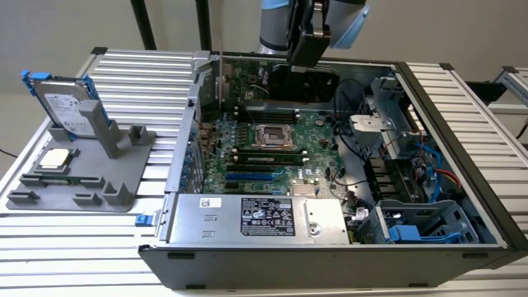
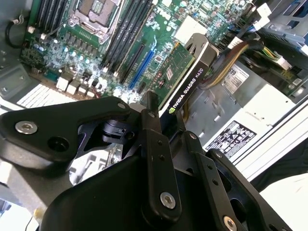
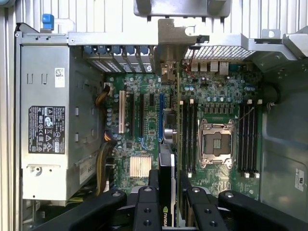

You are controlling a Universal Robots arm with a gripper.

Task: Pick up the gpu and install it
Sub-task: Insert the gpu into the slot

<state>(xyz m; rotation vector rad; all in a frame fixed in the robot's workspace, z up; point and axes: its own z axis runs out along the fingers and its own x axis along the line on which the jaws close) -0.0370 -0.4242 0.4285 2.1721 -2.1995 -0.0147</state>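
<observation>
My gripper (image 1: 303,60) hangs over the back half of the open computer case (image 1: 462,142), shut on the gpu (image 1: 307,83). In the second wrist view the gpu (image 2: 185,72) shows its green board and black cooler edge, clamped between the fingers (image 2: 153,120) and slanting over the motherboard. The first wrist view has the gpu (image 3: 167,187) edge-on between the fingertips (image 3: 154,185), its silver end bracket (image 3: 171,45) toward the case's rear wall. It sits above the expansion slots beside the blue slot (image 3: 160,115); I cannot tell whether it touches one.
The motherboard (image 1: 272,154) has an empty CPU socket (image 1: 271,136) and memory sticks (image 3: 186,134). A power supply (image 1: 247,216) fills the case's near end, with cables and a drive cage (image 1: 421,226) at the exterior view's right. A grey stand (image 1: 83,179) holds a hard drive (image 1: 62,105) and CPU chip (image 1: 54,159).
</observation>
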